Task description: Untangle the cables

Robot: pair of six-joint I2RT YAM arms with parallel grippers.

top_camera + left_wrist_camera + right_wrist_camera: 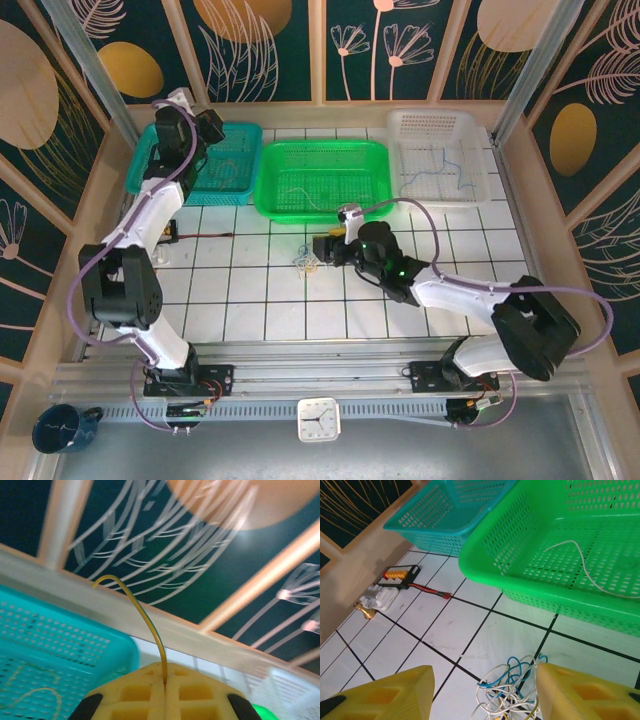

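At the far left, the left tool (165,672) is closed on one thin yellow wire (150,625), which rises from between the fingers in a curved arc. The tool hangs above the teal perforated plastic basket (75,640). I think more yellowish strands (35,690) lie on its floor, but this view is blurred.

Next comes the bright green perforated basket (530,525), with one pale white wire (584,562) loose inside. In front of it, on the white tiled worktop (450,625), lies the small clump of blue, white and yellowish cables (507,685), not yet separated. The right tool (485,680) is well above the worktop, beside this clump, jaws open and holding nothing.

At the far right, the white perforated basket (440,113) holds thin blue wires (458,170).

In my judgement, two things can go wrong. The yellow wire looks springy, so if it is released from this height it can bounce over the rim and land outside the teal basket. If the right tool comes down over the whole clump, a plain closing would probably catch several strands together. Lifting would then pull the loops tighter instead of freeing one cable.
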